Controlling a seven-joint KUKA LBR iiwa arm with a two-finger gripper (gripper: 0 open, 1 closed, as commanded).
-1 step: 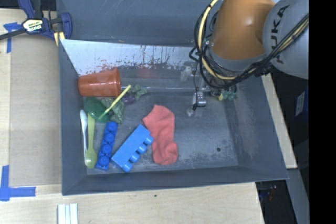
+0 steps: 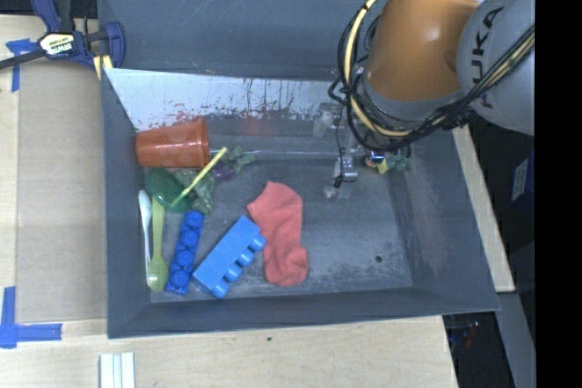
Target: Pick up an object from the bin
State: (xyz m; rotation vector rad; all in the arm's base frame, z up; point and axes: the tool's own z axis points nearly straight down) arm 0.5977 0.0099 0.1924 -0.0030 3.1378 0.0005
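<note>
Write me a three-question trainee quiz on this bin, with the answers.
1. True or false: the orange cup lies on its side.
2. Which lies nearest the claw? A) red cloth B) blue toothed block C) white spoon
3. Fill in: the thin stick beside the cup is ____ in colour.
Key: 1 true; 2 A; 3 yellow.
</note>
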